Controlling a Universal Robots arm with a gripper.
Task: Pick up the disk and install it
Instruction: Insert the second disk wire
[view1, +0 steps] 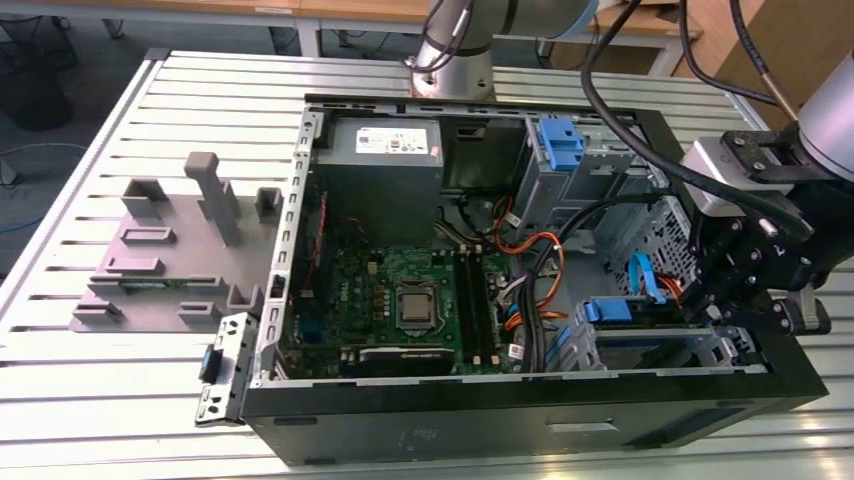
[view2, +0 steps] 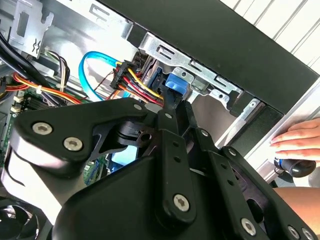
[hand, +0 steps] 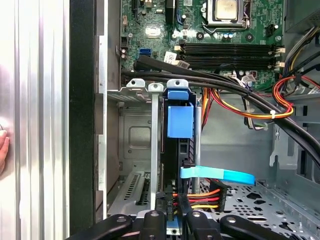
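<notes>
Disk (hand: 180, 125) stands on edge in the drive cage (hand: 135, 145), long axis pointing straight toward my end effector (hand: 172, 220), whose grip state I cannot tell.

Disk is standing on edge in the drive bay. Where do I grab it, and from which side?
Probably by its narrow near end, pinching the two flat faces and coming in along the slot from where the pincer sits. The disk stands on edge beside the bay rail, and the blue flat cable crowds one face.
</notes>
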